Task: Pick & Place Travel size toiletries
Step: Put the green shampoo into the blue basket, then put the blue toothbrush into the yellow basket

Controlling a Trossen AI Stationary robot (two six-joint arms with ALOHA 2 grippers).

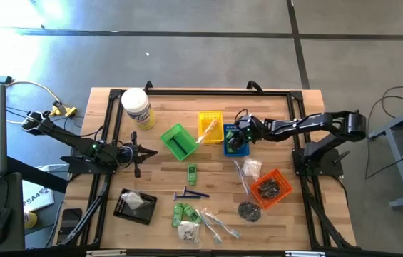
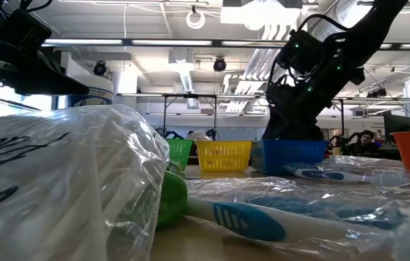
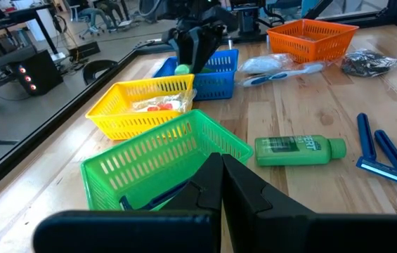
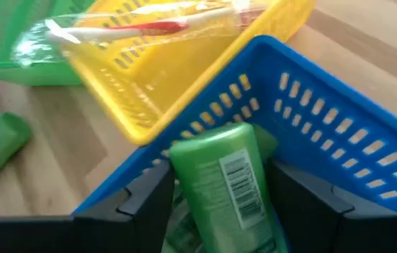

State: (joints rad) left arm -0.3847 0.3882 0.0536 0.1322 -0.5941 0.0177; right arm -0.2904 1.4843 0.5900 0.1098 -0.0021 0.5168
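We see the right gripper (image 4: 216,193) over the blue basket (image 4: 339,126), fingers spread around a green tube (image 4: 226,186) (barcode up). The left gripper (image 1: 138,151) waits closed beside the green basket (image 1: 180,141).

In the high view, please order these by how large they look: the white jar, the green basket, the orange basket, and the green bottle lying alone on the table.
1. White jar.
2. Green basket and orange basket: they look alike, so I do not rank them.
3. Green bottle, clearly the smallest.
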